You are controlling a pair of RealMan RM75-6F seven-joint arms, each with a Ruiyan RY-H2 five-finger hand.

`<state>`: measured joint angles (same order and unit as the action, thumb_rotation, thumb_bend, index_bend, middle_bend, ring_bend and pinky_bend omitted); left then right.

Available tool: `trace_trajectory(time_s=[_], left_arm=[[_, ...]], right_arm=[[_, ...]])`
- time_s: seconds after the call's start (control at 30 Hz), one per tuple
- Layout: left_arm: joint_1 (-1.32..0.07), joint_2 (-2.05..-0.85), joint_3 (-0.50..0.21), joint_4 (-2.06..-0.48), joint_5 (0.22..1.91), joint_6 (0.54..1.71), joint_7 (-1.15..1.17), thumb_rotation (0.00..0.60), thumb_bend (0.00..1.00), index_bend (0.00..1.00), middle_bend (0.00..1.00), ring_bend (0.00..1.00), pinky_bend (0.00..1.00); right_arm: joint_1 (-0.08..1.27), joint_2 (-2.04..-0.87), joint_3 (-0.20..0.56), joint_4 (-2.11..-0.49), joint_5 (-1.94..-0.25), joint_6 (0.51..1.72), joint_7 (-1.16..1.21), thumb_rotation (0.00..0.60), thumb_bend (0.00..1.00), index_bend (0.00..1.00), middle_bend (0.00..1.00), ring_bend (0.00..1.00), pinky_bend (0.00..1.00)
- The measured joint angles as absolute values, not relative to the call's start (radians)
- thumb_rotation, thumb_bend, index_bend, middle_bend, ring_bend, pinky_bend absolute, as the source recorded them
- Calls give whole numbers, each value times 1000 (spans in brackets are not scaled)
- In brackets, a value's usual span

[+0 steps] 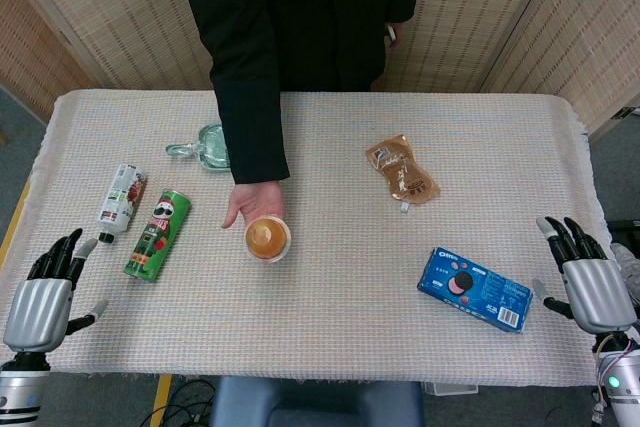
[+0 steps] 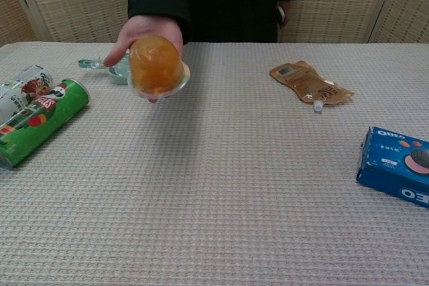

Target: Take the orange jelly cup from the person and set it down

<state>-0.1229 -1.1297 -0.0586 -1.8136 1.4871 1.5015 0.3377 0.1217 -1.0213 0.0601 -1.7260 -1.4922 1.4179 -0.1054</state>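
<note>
We see the jelly cup [image 1: 267, 237] held out over the counter [image 1: 330, 317] in the person's hand [image 1: 252, 203], above the middle-left of the woven cloth. In the chest view the cup [image 2: 156, 66] is tipped toward us, its orange base facing the camera and the person's fingers behind it, clear of the cloth.

Our left hand [image 1: 42, 297] rests at the near left corner, fingers apart and holding nothing. Our right hand [image 1: 588, 278] sits at the near right edge, likewise spread and holding nothing. Both are well apart from the cup; neither shows in the chest view.

To the left of the cup lies a green can [image 1: 158, 234] on its side, with a white bottle [image 1: 121, 203] just beside it, also lying down. Behind the person's arm we make out a pale green glass dish [image 1: 205, 146]. A brown pouch [image 1: 402, 169] lies flat right of centre, and a blue Oreo box [image 1: 474, 289] lies near our right hand, not touching it.
</note>
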Motion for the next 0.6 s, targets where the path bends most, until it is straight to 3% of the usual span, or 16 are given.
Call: trace_trajectory(time_s=[0.37,0.6], left_arm=[[-125,-1131,-60,-1812,1487,1498,339,600,224,144,48,97,219],[-127,-1128,-60,-1815,1492,1498,335,600,223,143,48,97,219]], right_arm=[[141,-1031,60,-1715,-1540,1419,-96,600,324,0,73,18,150],[208,-1038,62,-1731,-1606,1359,-103,600,324,0,73,18,150]])
